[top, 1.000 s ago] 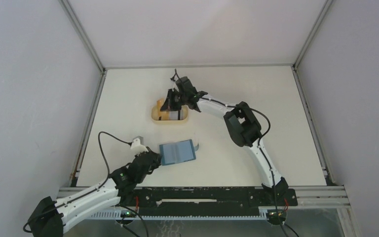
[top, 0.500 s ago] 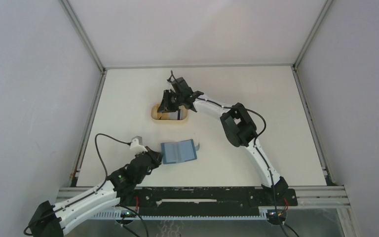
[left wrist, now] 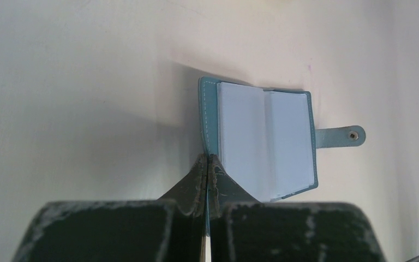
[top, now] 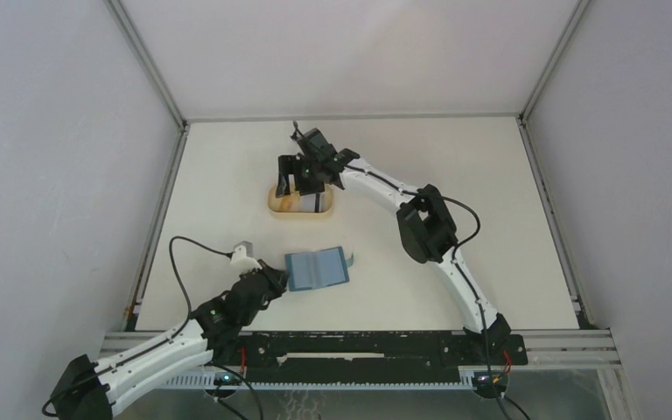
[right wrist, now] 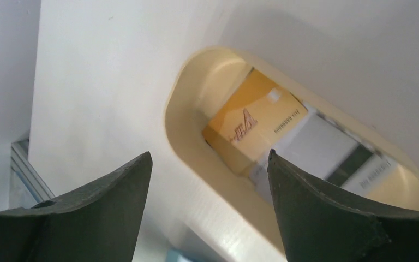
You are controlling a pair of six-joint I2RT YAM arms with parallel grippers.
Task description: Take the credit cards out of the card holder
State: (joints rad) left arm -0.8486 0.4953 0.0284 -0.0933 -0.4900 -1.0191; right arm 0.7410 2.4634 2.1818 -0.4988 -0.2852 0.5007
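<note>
your left claw (left wrist: 208,164) is pinched shut on the left edge of the open wallet (left wrist: 264,136), which lies flat on the tabletop (top: 507,192) in front of the left arm. make that pinch firm so the wallet can't slide. your right claw (right wrist: 208,157) hangs spread wide over the tan dish (right wrist: 181,112), gripping nothing. the cards (right wrist: 256,128) lie inside the dish. i can't tell whether any card is left in the pockets, so check the left wrist view first.
</note>
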